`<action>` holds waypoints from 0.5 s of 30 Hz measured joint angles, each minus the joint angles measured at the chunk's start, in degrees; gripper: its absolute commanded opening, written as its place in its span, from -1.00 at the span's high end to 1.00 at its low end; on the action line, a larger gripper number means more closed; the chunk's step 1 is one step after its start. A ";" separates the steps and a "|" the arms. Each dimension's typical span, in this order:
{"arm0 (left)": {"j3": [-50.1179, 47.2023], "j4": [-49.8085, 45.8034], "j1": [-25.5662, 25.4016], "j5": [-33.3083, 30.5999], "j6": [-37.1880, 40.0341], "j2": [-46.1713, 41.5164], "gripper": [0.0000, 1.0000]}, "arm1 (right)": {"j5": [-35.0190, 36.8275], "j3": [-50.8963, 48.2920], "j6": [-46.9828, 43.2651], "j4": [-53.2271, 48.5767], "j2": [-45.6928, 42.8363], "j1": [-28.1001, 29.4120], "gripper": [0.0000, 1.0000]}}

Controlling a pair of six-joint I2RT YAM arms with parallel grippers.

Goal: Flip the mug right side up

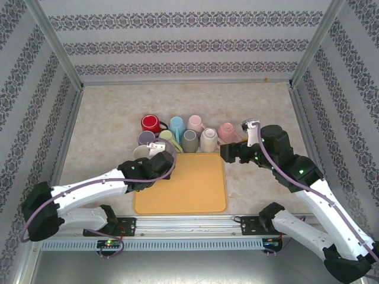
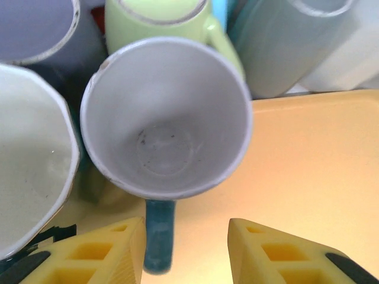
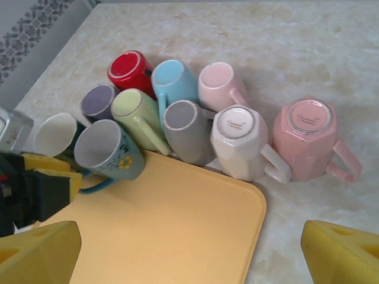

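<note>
Left hand [image 2: 185, 235] partly open, nothing held, the teal mug's handle between its fingers. Cream mug [image 3: 56, 135] mouth up, hard against the teal mug's left. Teal mug [image 3: 110, 151], flower print, mouth up, at tray [image 1: 189, 192] far-left corner. Purple mug [image 3: 98, 100] and green mug [image 3: 133, 109] crowd its far side. Behind them, red mug [image 3: 129, 70], and right of them, blue mug [image 3: 173, 80], grey mug [image 3: 185, 127] and pale pink mug [image 3: 218, 86], bases up. White faceted mug [image 3: 240, 139] and pink faceted mug [image 3: 308, 136] on the surface [image 1: 112, 118]; base script too small to read. Right hand [image 3: 188, 236] wide open, empty, by tray's far-right corner.

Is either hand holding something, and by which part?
Nothing is held. The left hand is open, the handle of the teal mug loose between its fingers; the right hand is open.
</note>
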 measured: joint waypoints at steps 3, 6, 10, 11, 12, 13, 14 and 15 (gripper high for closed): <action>3.26 -3.23 0.00 1.09 2.64 -3.26 0.15 | 0.02 2.23 -3.23 -0.46 1.20 3.67 -0.95; 7.08 -6.01 0.00 2.71 6.40 -6.34 0.12 | 1.18 2.51 -7.93 -0.57 1.42 6.03 -0.95; 15.37 -10.47 0.42 7.21 12.41 -6.91 0.09 | 3.34 5.38 -14.84 -2.32 5.44 6.16 -0.95; 17.51 -11.28 1.18 9.14 13.90 -6.58 0.09 | 3.61 6.62 -16.94 -2.62 7.06 6.16 -0.96; 19.26 -11.69 2.75 11.82 15.23 -6.27 0.10 | 3.61 7.82 -19.17 -2.82 8.98 6.25 -0.95; 20.22 -11.82 4.57 14.38 16.20 -6.05 0.10 | 3.69 8.87 -21.00 -3.17 10.64 6.47 -0.95; 20.79 -11.82 7.10 17.18 17.14 -5.88 0.10 | 3.78 10.32 -23.39 -3.61 12.92 6.75 -0.95; 20.87 -11.87 9.73 19.41 17.99 -5.79 0.10 | 3.89 11.63 -25.62 -3.82 14.95 7.10 -0.95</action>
